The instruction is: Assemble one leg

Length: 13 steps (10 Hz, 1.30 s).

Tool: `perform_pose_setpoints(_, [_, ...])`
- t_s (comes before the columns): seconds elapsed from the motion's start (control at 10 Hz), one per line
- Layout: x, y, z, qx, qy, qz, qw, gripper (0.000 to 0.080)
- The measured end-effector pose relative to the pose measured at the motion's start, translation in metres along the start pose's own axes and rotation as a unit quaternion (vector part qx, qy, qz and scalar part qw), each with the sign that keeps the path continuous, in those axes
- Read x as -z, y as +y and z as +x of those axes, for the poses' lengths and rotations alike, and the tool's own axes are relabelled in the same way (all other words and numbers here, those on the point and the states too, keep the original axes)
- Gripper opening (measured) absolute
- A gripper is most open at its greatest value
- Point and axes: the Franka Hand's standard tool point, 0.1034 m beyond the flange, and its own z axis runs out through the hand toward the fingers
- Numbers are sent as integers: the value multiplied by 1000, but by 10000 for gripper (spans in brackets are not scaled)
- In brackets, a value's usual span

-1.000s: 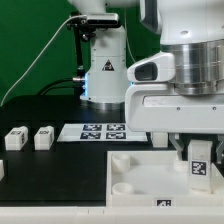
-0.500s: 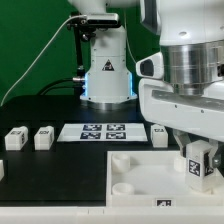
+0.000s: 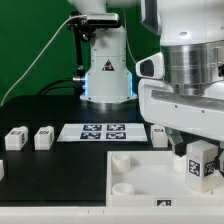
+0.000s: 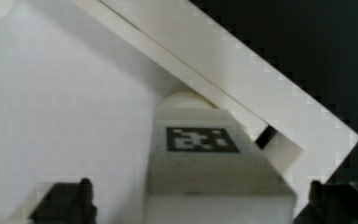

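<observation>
A leg [image 3: 201, 160], a small white block with a square marker, stands upright at the near right corner of the large white panel [image 3: 130, 172]. My gripper [image 3: 199, 168] hangs straight over it with a finger on each side. In the wrist view the leg [image 4: 202, 150] sits between the dark fingertips [image 4: 69, 200]. One finger is close against it and the other stands off with a visible gap, so the gripper [image 4: 206, 203] is open around the leg.
Loose legs lie on the black table: two at the exterior view's left [image 3: 15, 137] [image 3: 43, 136], one at the left edge [image 3: 2, 170], one behind the panel [image 3: 160, 133]. The marker board [image 3: 103, 131] lies mid-table. The arm's base [image 3: 108, 70] stands behind it.
The wrist turned over the leg a second ago. Since half a second ago it has hardly moved. The leg stays in the corner.
</observation>
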Motion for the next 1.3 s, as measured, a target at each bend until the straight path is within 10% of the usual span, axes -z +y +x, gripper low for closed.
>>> perform_pose_setpoints(0.5, [3,-8,-9,280,5,-7,960,649])
perform_pose_setpoints(1.1, [3,0,2,514,5,-13,858,649])
perform_pose_setpoints(1.3, [2,0,2,513,5,-13,858,527])
